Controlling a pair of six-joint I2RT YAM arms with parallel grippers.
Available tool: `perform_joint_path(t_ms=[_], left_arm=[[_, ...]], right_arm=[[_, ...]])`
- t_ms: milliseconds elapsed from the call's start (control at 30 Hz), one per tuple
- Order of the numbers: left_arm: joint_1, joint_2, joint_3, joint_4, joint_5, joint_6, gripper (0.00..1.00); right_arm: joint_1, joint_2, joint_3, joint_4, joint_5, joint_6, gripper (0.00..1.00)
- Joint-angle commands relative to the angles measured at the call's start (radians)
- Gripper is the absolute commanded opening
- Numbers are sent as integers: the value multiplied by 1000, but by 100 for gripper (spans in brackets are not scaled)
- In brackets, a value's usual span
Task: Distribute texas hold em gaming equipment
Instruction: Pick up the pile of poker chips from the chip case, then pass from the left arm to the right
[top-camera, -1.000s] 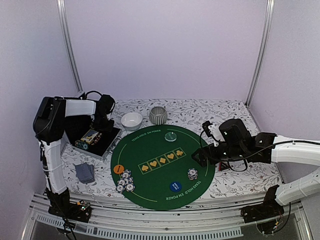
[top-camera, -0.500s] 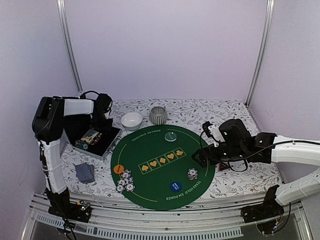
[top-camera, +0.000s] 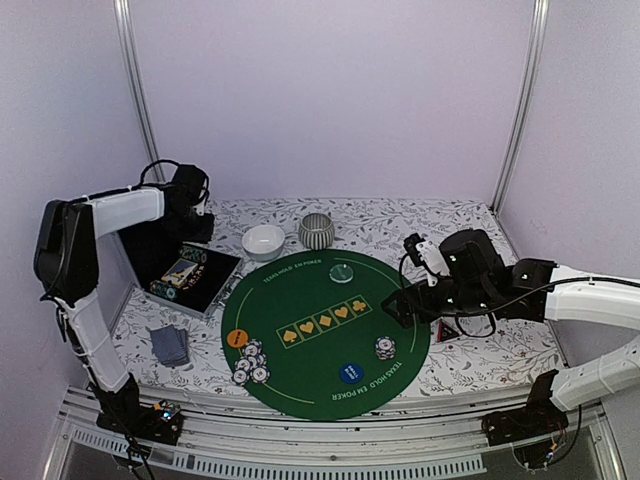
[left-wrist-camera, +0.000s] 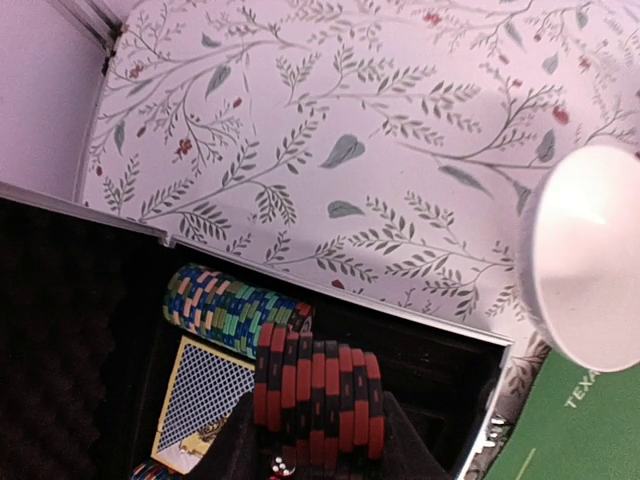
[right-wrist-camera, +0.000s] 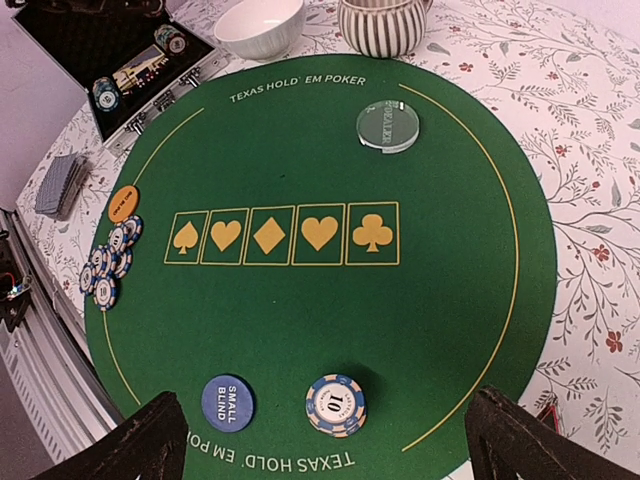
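While the left end effector (left-wrist-camera: 318, 452) pinches a red-black chip stack (left-wrist-camera: 320, 390), fingers partway closed, lower centre of the wrist view over the open case (left-wrist-camera: 60, 330), best to keep the stack level & carry it slowly toward the green mat (top-camera: 300, 300) so no chips slip out. Right end effector (right-wrist-camera: 330, 420) is spread wide & empty, over the mat's right side, nr a small chip pile (right-wrist-camera: 336, 404)

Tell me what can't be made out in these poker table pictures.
Left wrist view: fingertips of the left gripper run off the bottom edge; the round white bowl is cut by the right edge; the blue-patterned card pack sits partly behind the red and black striped chip stack.
Right wrist view: the black silver-edged case is cut by the top edge.
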Motion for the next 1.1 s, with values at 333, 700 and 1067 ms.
perform_joint_path(t_ms=[333,700,1067], left_arm=[[-227,-406,-95,3,489,-153,0],[-445,-606,-322,154,731,-376,0],[-505,-715,-486,280,851,-478,0]], right_arm=[[-2,44,151,102,-100,-119,99],[194,261,334,290,-10,-323,99],[291,496,511,342,15,-535,88]])
